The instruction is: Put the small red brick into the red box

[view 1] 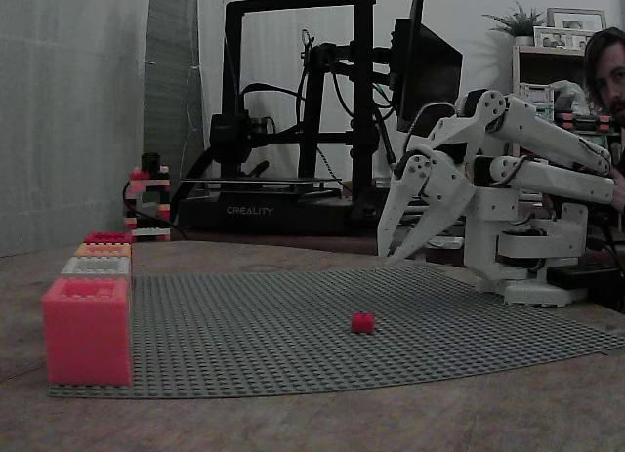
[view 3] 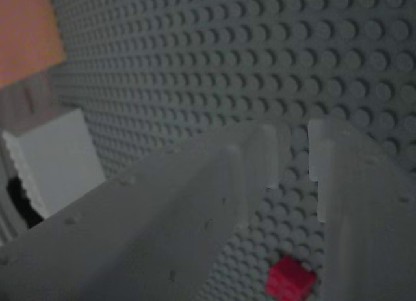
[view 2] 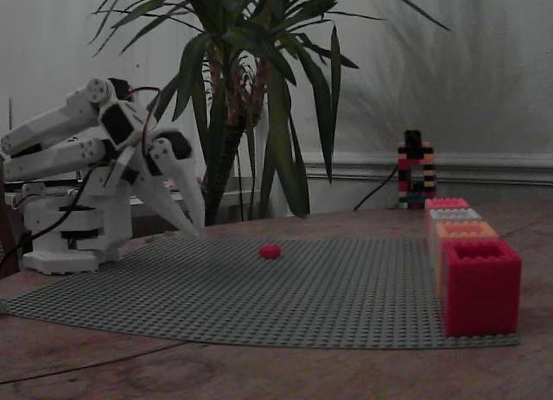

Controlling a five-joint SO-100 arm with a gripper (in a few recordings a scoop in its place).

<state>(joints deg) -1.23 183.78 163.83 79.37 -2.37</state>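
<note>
The small red brick [view 1: 362, 322] [view 2: 270, 251] lies alone on the grey studded baseplate [view 1: 293, 345] [view 2: 302, 296], near its middle. The red box [view 2: 479, 286] is the end one in a row of boxes along the plate's edge; in the opposite fixed view the same red box [view 1: 107, 238] is the nearest. My white gripper [view 1: 390, 256] [view 2: 195, 230] hangs tips-down over the plate's edge by the arm's base, well short of the brick. In the wrist view the gripper [view 3: 294, 151] is open by a narrow gap, holding nothing, and the brick [view 3: 290, 279] lies beyond the tips.
A coral-pink box [view 1: 86, 330], a pale grey box [view 1: 96, 267] and an orange box [view 1: 104, 250] share the row. A brick tower [view 1: 148, 200] [view 2: 415, 171] stands behind. Beyond the table are a 3D printer [view 1: 293, 110], a potted plant [view 2: 251, 98] and a person [view 1: 610, 71].
</note>
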